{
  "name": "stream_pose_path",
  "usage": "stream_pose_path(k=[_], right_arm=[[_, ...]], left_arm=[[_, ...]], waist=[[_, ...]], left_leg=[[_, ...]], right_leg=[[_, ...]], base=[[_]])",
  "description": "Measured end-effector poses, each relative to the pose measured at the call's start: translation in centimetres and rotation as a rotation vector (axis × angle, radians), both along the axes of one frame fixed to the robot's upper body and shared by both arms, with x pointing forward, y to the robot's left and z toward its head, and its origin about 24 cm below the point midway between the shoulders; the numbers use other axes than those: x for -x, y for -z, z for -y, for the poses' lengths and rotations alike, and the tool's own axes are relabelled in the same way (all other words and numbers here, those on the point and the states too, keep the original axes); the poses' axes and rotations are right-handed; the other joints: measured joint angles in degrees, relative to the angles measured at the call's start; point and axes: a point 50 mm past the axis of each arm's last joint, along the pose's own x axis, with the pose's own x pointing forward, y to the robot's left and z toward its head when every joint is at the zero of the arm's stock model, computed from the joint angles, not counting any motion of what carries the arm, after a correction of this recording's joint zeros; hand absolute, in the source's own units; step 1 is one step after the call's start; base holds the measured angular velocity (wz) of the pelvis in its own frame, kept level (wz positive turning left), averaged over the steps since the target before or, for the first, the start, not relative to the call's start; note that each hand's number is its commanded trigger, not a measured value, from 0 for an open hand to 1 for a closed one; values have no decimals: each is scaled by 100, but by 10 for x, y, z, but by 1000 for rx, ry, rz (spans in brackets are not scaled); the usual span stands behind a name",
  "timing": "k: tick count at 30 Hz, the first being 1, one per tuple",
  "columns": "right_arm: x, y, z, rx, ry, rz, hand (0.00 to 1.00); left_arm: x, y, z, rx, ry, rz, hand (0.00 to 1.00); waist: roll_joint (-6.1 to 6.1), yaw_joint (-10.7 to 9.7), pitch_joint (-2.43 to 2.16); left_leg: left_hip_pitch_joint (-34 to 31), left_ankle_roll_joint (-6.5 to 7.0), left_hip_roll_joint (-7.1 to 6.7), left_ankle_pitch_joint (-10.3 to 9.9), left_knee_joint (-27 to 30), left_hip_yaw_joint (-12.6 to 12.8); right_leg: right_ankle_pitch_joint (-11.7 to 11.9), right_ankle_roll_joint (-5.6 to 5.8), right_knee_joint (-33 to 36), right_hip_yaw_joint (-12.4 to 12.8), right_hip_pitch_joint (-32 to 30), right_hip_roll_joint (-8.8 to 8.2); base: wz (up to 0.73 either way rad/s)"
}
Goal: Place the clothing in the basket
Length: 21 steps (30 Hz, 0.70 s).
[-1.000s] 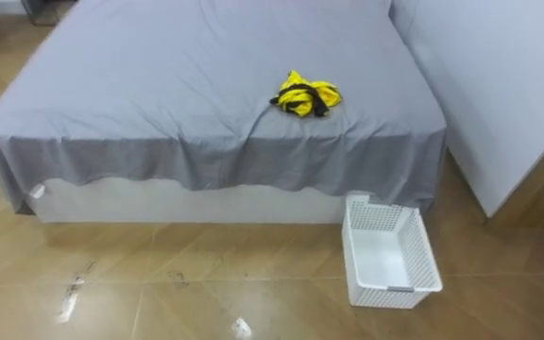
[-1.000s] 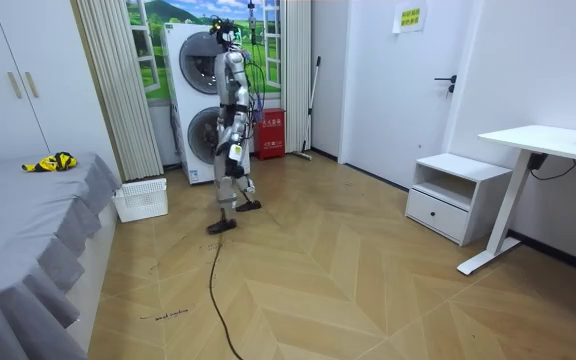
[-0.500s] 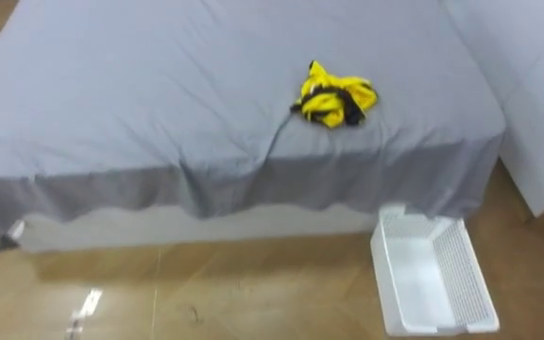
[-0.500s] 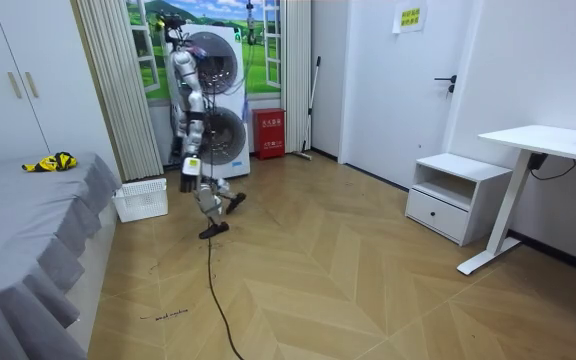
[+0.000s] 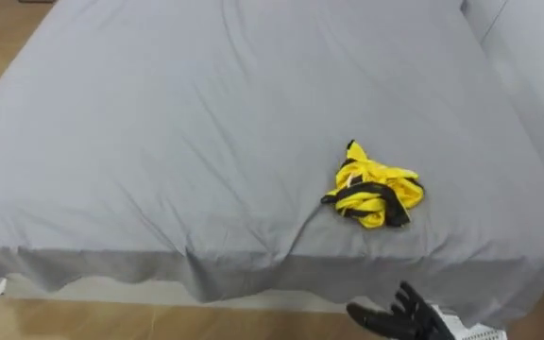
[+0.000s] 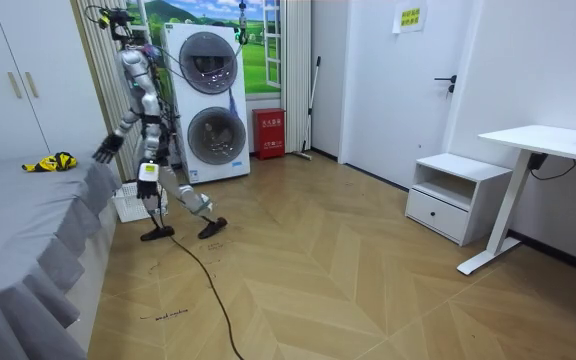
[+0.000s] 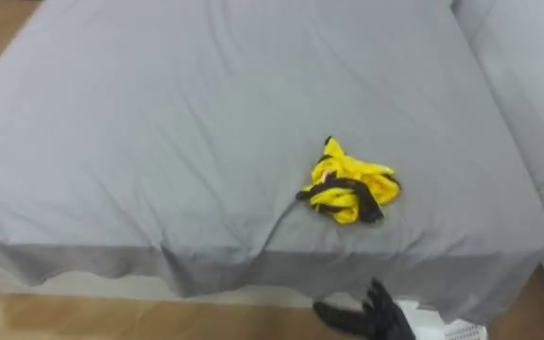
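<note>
The left robot hand (image 6: 148,172) hangs by the robot's hip in the room view; whether it is spread or closed I cannot tell. On the grey bed (image 5: 159,142), right of centre and near the foot edge, lie the yellow-and-black clothes (image 5: 374,196), a crumpled bundle with its long axis roughly across the view. The right robot hand (image 5: 406,318) is the nearer one, empty with fingers spread, short of the bed edge; the clothes lie straight ahead, slightly left. The basket (image 6: 126,205) stands on the floor at the bed's foot, beside the robot
</note>
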Motion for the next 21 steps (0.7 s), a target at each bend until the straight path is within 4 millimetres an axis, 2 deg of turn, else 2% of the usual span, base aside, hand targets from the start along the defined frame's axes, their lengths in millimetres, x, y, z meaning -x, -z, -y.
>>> stream_pose_path(k=[1, 2, 3, 4, 5, 6, 7, 8, 9, 10, 11, 12, 13, 14, 17, 21], right_arm=[[-4, -5, -1, -2, -2, 28, 0], [-8, -10, -2, -9, 0, 61, 0], [-11, -13, -2, -12, 0, 81, 0], [-17, -19, 0, -12, 15, 121, 0], [-17, -19, 2, -9, 34, 120, 0], [-17, -19, 3, -7, 42, 116, 0], [-15, -19, 5, -5, 65, 110, 0], [-15, -19, 8, -1, 92, 106, 0], [-14, -19, 9, -4, 105, 104, 0], [-15, -21, 11, -3, 122, 106, 0], [-14, -22, 12, 4, 134, 102, 0], [-13, -21, 13, 8, 139, 97, 0], [-13, -24, 17, 24, 146, 103, 0], [-11, -27, 23, 40, 165, 116, 0], [-16, -37, 31, 93, 169, 152, 0], [-23, -44, 31, 137, 139, 181, 0]], left_arm=[[5, 0, -4, -8, -25, -5, 0], [18, 0, -8, -15, -53, -29, 0], [21, -1, -9, -18, -64, -31, 0], [19, -1, -11, -18, -90, -18, 0], [16, -3, -16, -27, -106, 1, 0], [14, -4, -18, -30, -115, 13, 0], [12, -6, -21, -32, -139, 37, 0], [7, -7, -21, -27, -157, 67, 0], [5, -8, -20, -23, -167, 78, 0], [4, -8, -20, -19, -180, 90, 0], [5, -8, -21, -23, -188, 89, 0], [7, -8, -22, -25, -192, 83, 0], [8, -7, -22, -29, -188, 73, 0], [10, -7, -21, -30, -167, 62, 0], [18, -5, -20, -27, -158, 26, 0], [19, -4, -22, -21, -154, 4, 0]], waist=[[-52, -28, 35], [-105, -26, 34], [-103, -41, 18], [-124, -141, 51], [-204, -219, 95], [-259, -212, 118], [-335, -145, 118], [-372, -55, 108], [-382, -11, 103], [-383, 20, 95], [-365, 96, 8], [-348, 108, -23], [-418, 37, -47], [-397, 0, -34], [-429, -61, -57], [-406, -51, -44]], left_leg=[[-70, 66, 46, 325, 643, 35], [-273, 25, 181, 719, 1372, 88], [-412, 38, 238, 854, 1740, 107], [-772, 186, 376, 756, 2330, 69], [-1108, 324, 392, 381, 2516, 3], [-1266, 332, 375, 186, 2507, -1], [-1682, 295, 352, -120, 2393, -12], [-2025, 268, 289, -344, 2046, -39], [-2159, 247, 285, -399, 1741, -96], [-2371, 210, 276, -330, 1032, -176], [-2459, 558, 283, -87, 743, -75], [-2344, 603, 221, -54, 553, -21], [-2094, 674, 85, 38, 248, 57], [-1914, 723, -12, 88, 5, 104], [-1706, 769, -186, 166, -334, 155], [-1662, 790, -298, 296, -646, 98]], right_leg=[[-149, -36, -42, -201, 314, 18], [-227, -67, -381, -377, 712, 33], [-293, -30, -587, -352, 893, 53], [-383, 21, -815, -332, 1125, 104], [-415, 39, -916, -299, 1315, 76], [-424, 54, -950, -220, 1395, 54], [-443, 88, -1041, -55, 1494, 34], [-463, 124, -1047, 107, 1534, 4], [-474, 144, -1045, 174, 1549, -16], [-509, 210, -996, 291, 1537, -31], [-597, 319, -915, 474, 1510, -73], [-609, 369, -854, 564, 1472, -123], [-616, 423, -795, 640, 1487, -225], [-618, 452, -818, 667, 1508, -301], [-631, 539, -942, 601, 1579, -434], [-635, 563, -1012, 573, 1533, -503]], base=[[-15], [-29], [-21], [8], [16], [0], [-39], [-55], [-76], [-76], [-73], [-50], [-22], [-12], [-8], [9]])
